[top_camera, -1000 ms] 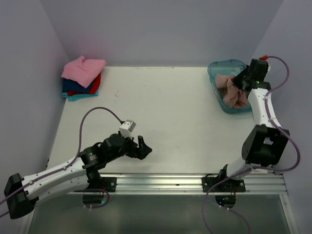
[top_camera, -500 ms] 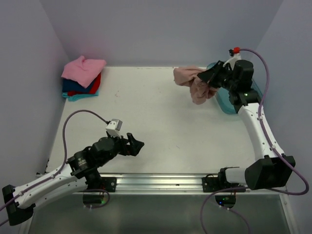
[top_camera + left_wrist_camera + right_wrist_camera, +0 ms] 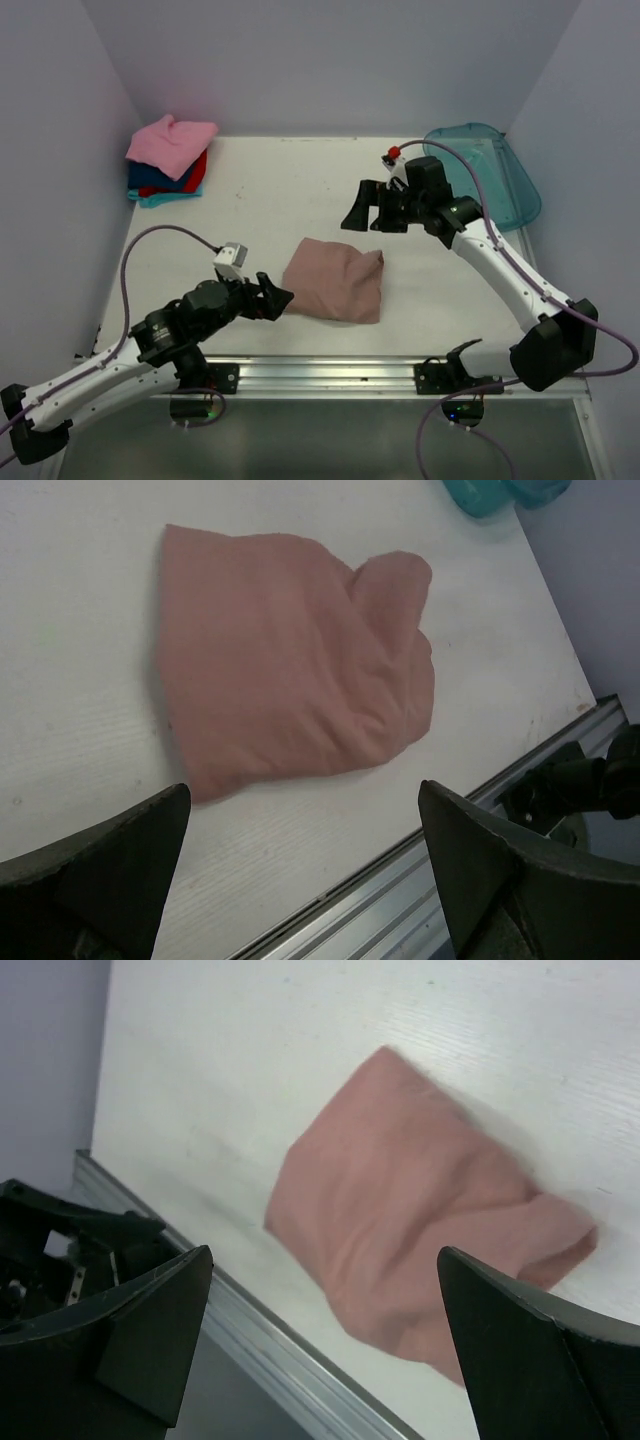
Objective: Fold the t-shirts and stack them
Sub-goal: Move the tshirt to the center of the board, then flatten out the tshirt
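Observation:
The dusty pink-brown t-shirt (image 3: 335, 280) lies bunched on the table near the front edge, free of both grippers. It also shows in the left wrist view (image 3: 290, 660) and the right wrist view (image 3: 420, 1250). My right gripper (image 3: 362, 215) hangs open above and behind it, with nothing between the jaws (image 3: 325, 1255). Just left of the shirt's near corner, my left gripper (image 3: 272, 297) is open and empty (image 3: 305, 800). A stack of folded t-shirts (image 3: 170, 155), bright pink on top of red, blue and teal, sits in the back left corner.
The translucent teal tub (image 3: 490, 175) stands at the back right corner, with its edge in the left wrist view (image 3: 505, 492). The metal rail (image 3: 330, 372) runs along the table's front edge. Purple walls close in the back and both sides.
My right gripper carried the pink-brown shirt from the tub out over the table, then opened. The shirt now lies on the table. The left arm shifted slightly.

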